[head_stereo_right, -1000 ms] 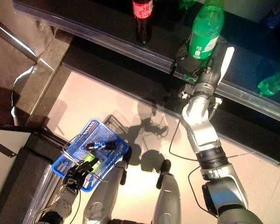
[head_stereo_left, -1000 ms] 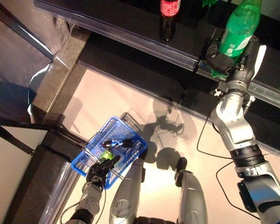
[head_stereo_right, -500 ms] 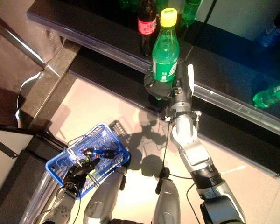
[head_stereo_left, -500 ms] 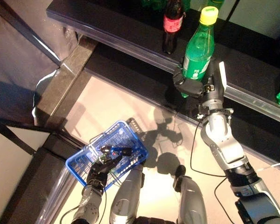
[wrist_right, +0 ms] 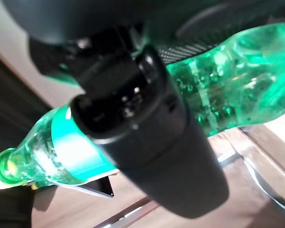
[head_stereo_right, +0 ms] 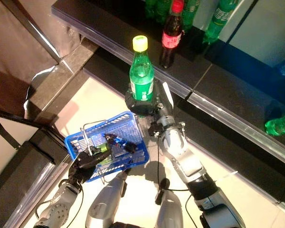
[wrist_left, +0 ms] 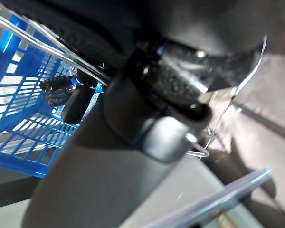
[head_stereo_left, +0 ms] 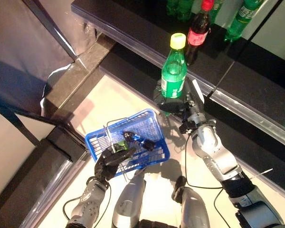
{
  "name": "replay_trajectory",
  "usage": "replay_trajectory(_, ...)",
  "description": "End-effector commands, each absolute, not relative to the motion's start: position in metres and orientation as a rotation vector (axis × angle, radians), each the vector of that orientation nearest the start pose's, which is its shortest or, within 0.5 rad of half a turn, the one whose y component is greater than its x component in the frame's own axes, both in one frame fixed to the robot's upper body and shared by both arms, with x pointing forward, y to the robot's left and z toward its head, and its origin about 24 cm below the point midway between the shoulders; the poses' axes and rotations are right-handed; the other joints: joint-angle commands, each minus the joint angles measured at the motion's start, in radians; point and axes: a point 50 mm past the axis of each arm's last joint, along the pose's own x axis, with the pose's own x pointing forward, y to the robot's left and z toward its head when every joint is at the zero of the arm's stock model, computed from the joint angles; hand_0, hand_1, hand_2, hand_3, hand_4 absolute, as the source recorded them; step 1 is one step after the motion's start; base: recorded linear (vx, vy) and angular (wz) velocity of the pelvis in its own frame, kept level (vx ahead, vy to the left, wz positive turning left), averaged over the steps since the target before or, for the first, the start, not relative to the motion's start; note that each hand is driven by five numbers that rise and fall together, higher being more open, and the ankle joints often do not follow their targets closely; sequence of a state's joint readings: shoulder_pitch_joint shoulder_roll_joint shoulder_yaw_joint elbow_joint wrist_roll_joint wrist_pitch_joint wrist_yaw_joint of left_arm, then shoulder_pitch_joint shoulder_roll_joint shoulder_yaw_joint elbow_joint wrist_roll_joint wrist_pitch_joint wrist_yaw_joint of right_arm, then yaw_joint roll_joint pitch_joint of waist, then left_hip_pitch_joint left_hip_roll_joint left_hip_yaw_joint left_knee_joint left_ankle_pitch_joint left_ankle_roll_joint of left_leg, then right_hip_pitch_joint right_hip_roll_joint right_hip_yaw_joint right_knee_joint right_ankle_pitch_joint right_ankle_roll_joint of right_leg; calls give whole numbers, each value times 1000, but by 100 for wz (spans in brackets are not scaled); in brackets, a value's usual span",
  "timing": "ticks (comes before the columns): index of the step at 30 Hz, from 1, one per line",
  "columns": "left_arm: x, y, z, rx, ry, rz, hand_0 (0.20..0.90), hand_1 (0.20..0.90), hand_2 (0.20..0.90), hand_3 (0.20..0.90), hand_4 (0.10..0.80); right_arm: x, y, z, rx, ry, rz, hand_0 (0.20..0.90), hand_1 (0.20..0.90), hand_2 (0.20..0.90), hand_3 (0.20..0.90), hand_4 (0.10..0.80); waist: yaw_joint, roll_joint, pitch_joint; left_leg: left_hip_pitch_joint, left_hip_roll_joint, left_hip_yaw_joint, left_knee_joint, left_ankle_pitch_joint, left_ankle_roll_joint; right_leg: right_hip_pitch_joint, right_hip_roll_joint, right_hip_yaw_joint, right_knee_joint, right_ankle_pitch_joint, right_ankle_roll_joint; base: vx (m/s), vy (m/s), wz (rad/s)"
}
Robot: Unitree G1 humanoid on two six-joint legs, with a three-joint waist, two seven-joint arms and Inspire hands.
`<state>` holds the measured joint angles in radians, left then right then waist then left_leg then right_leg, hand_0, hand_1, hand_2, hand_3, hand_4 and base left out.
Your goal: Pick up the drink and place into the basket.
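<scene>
We carry the green plastic yellow-capped bottle gripped in right hand, just beside the blue plastic wire-handled basket our left hand grips; next, lower in.

Green bottle: base sticking out below the right hand, fingers wrapped round it; label print too small to tell.

Blue basket: near rim partly covered by the left hand; a dark item and a small green item lie inside, their kind too small to tell.

Left wrist view: mostly filled by the blurred dark hand; only a corner of the basket and one dark item show.

Shelf, far edge: dark bottle with red label whole; green bottles behind it cut off by the top edge.

Shelf, right end: another green bottle cut by the picture's edge.
</scene>
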<state>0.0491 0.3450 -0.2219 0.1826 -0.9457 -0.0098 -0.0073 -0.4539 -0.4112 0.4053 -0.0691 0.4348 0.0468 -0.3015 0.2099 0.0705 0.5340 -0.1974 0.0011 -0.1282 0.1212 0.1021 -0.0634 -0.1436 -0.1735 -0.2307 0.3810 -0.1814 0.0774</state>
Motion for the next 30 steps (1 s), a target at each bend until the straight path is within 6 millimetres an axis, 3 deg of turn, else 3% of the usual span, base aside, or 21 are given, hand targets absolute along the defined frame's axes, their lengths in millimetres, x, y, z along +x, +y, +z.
replay_trajectory(1,244,177,104,-535,-257,-367,300,300,300,200,100,280,-74,206,132,-574,392,300,300,300,200,100,16,-15,-170,26,-12,-29,62,-51,27,91,21,-34,-97,75,-72,23,-32,19)
replay_trajectory(15,234,142,160,-577,-408,-784,300,300,300,200,100,284,-54,169,134,-398,399,300,300,300,200,100,50,-29,-178,26,-28,-76,67,-62,32,118,17,-62,-124,83,-61,13,-27,9)
replay_trajectory(22,230,128,173,-603,-434,-935,300,300,300,200,100,284,-42,141,142,-277,409,300,300,300,200,100,50,-28,-181,26,-34,-84,61,-61,33,118,15,-58,-133,88,-57,4,-3,3)
replay_trajectory(30,227,128,182,-551,-475,-970,300,300,300,200,100,284,-35,120,106,-209,388,300,300,300,200,100,61,-22,-175,15,-44,-93,67,-62,36,111,10,-57,-132,88,-55,2,-3,2)
